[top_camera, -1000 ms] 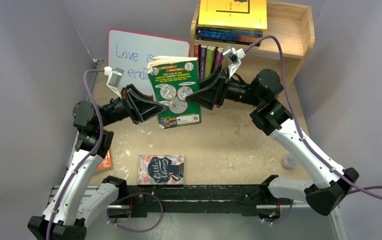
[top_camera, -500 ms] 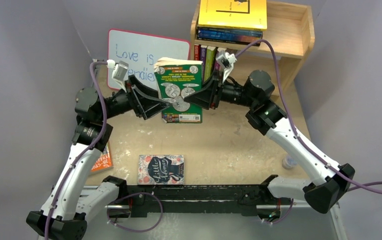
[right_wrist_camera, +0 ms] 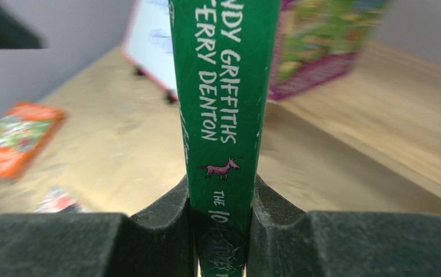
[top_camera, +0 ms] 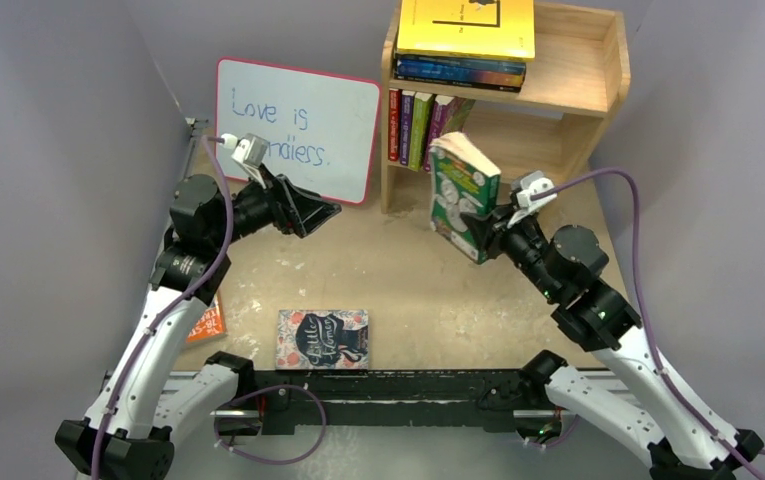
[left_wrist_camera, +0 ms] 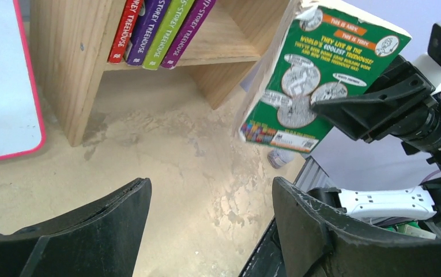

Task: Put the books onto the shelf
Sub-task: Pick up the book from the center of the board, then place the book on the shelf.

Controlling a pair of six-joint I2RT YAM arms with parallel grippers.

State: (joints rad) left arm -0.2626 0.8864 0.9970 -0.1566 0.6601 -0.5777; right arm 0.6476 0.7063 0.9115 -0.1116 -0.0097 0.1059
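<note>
Near edge, bottom of top view: black rail w/ both arm bases. Just above it, lower centre, the floral-cover "Little Women" paperback point(top_camera: 322, 339) lies flat on the sandy-beige tabletop point(top_camera: 418, 290). Lower left, an orange paperback point(top_camera: 207, 322) lies flat, partly hidden under the left arm.

Mid frame, right: right gripper point(top_camera: 485, 224) is clamped on the green paperback w/ cartoon back cover point(top_camera: 463, 195), held in the air, tilted, page edges up, just in front of the shelf's lower tier. Right wrist view: both fingers point(right_wrist_camera: 166, 225) pinch the green spine point(right_wrist_camera: 223, 115), lettering "Griffiths / Terry Denton".

Mid frame, left: left gripper point(top_camera: 326, 209) stands w/ jaws wide apart, nothing between them, well apart from the green book. Left wrist view confirms: gap betw. the two black fingers point(left_wrist_camera: 321, 231) shows only table.

Far, upper left: pink-edged whiteboard w/ blue handwriting point(top_camera: 296, 125) leans upright beside the shelf.

Far, upper centre-right: light wooden two-tier bookshelf point(top_camera: 578, 90). Lower tier: red, purple, green, purple spines standing upright point(top_camera: 417, 125) at its left end. Top tier: flat stack of dark blue books w/ a yellow book on top point(top_camera: 466, 30).
</note>
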